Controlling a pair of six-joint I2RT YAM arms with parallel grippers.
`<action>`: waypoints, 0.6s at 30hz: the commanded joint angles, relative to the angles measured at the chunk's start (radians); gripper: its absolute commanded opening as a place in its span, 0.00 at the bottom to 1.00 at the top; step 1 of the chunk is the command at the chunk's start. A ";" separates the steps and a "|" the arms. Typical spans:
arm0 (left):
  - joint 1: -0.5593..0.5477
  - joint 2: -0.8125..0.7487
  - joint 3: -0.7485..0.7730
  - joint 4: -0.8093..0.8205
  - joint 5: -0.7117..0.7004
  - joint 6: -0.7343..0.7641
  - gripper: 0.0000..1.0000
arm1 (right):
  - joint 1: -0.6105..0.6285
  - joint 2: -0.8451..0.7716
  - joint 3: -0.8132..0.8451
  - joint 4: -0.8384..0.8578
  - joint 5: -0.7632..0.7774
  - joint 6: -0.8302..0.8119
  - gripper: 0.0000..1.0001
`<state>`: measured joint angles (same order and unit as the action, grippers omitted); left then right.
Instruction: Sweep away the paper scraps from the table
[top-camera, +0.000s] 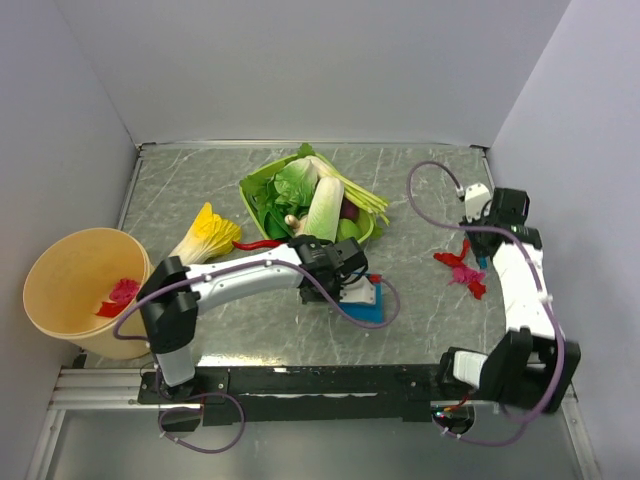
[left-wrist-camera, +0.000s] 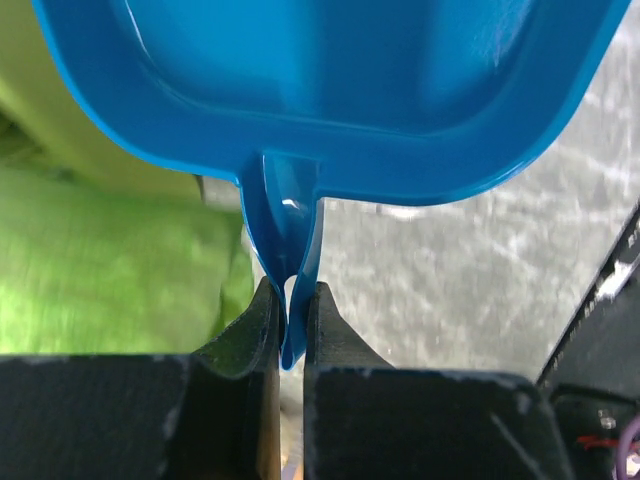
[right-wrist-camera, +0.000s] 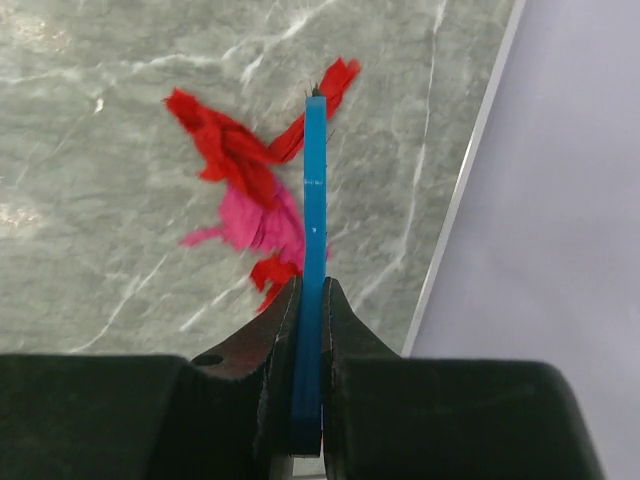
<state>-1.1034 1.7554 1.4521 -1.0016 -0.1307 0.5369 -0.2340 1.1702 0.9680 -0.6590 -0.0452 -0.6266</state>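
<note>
Looking down from the top, I see the grey-green marble table (top-camera: 200, 190) with thin white lines. Most paper scraps (top-camera: 460, 268), red and pink and crinkly, lie near the right wall, just beside my right gripper (top-camera: 481, 248). A few more scraps (top-camera: 120, 292) sit in the round tan bucket (top-camera: 60, 255). My left gripper (top-camera: 350, 288) is near the middle, over a blue dustpan (top-camera: 372, 306), close to a green bowl (top-camera: 262, 185) of leafy vegetables.

From the left wrist, my left gripper (left-wrist-camera: 292, 305) pinches the thin handle of the smooth, shiny plastic blue dustpan (left-wrist-camera: 330, 90).

From the right wrist, my right gripper (right-wrist-camera: 310, 300) is clamped on a thin, flat blue tool (right-wrist-camera: 316, 200) seen edge-on. Frilly paper scraps (right-wrist-camera: 245, 190) lie on both sides of it on the table (right-wrist-camera: 90, 130).
</note>
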 joint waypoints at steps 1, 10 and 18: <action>-0.016 0.070 0.051 0.072 -0.021 -0.060 0.01 | -0.005 0.132 0.142 0.131 0.005 -0.080 0.00; -0.016 0.208 0.031 0.172 -0.030 -0.127 0.01 | 0.013 0.324 0.131 0.211 -0.002 -0.280 0.00; -0.018 0.271 0.050 0.234 -0.011 -0.156 0.04 | 0.220 0.143 -0.034 -0.002 -0.194 -0.176 0.00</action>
<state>-1.1152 2.0232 1.4685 -0.8246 -0.1555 0.4141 -0.1310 1.4528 0.9913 -0.5278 -0.0906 -0.8532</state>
